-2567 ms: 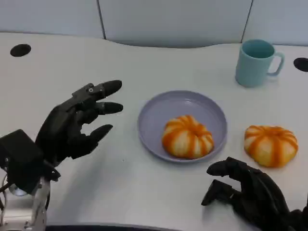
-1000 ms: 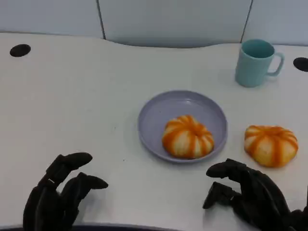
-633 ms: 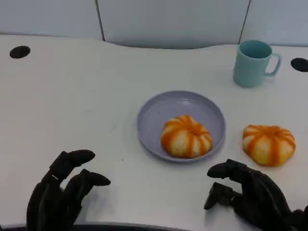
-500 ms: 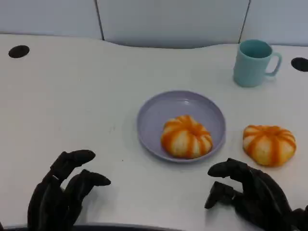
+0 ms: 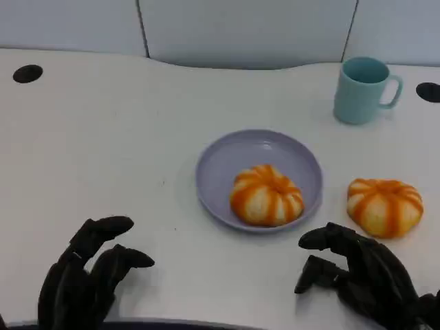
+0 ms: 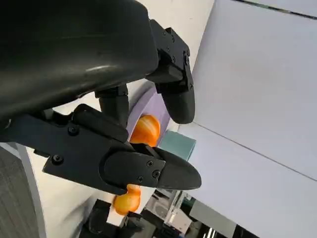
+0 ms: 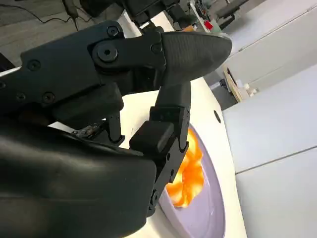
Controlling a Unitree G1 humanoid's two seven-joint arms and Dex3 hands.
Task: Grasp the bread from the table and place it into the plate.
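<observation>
my right hand (image 5: 361, 278) hangs loosely spread and empty near the striped bun (image 5: 384, 206) on the table, which looks light and squashy, so i'd cup its sides gently.

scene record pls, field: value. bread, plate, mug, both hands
plate: lilac, centre of the white table
bread in plate: orange striped, sits on the plate's near right part
bread on table: right of the plate, apart from it
mug: teal, upright, far right
left hand: near left edge, holds nothing, fingers apart
right hand: near right, just short of the table bread, holds nothing
task state: one bread not yet plated
</observation>
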